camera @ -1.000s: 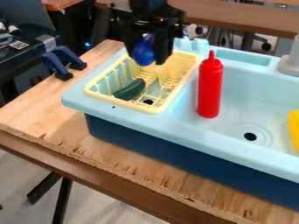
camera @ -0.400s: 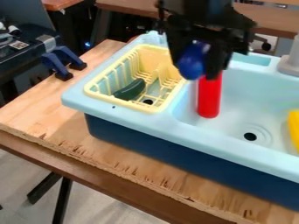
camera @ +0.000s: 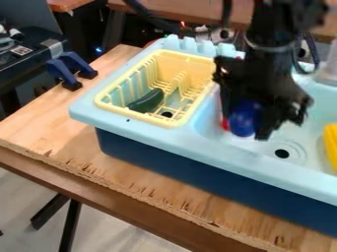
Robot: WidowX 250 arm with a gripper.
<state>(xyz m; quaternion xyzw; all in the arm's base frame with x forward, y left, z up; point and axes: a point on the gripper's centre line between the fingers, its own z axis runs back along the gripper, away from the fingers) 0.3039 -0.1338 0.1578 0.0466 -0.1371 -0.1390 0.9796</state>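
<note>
Plywood tabletop point(camera: 39, 123), edge rough, carries a pale-blue toy sink point(camera: 178, 140). Blue rounded object point(camera: 244, 119): at the front of the black gripper point(camera: 245, 129), above the basin, toward the rack side. Red item point(camera: 225, 124): just beside it in view, mostly hidden; contact cannot be told. Drain hole point(camera: 282, 153) nearby; yellow object point(camera: 331, 142) at the basin's far side. Yellow rack point(camera: 130, 114) alongside, dark green curved item point(camera: 147, 100) lying inside.

Risks (judged): curved surface offers little contact area, so an off-centre pinch could let the red item roll out and drop. Sideways drift could knock the red item; descent too near the divider could jam a finger against the basin wall.
</note>
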